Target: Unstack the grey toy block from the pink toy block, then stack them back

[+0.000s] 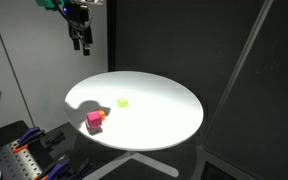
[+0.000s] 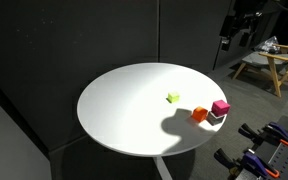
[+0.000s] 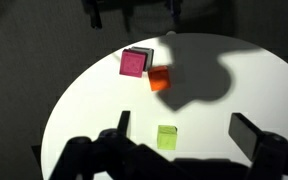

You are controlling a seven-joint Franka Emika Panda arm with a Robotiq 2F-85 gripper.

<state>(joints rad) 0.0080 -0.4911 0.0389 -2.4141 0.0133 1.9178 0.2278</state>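
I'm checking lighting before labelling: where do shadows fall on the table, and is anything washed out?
Wrist view: a big shadow crosses the table beside the orange block; in an exterior view it lies beside the pink block; in an exterior view the table glares white.

place: lab or workshop corner | backdrop: black panels [image 2: 74,40] close behind the round white bench [image 2: 124,115] | by bench's edge: rack of hand tools [image 1: 24,152], too small to name | beyond bench's far edge: wooden armchair
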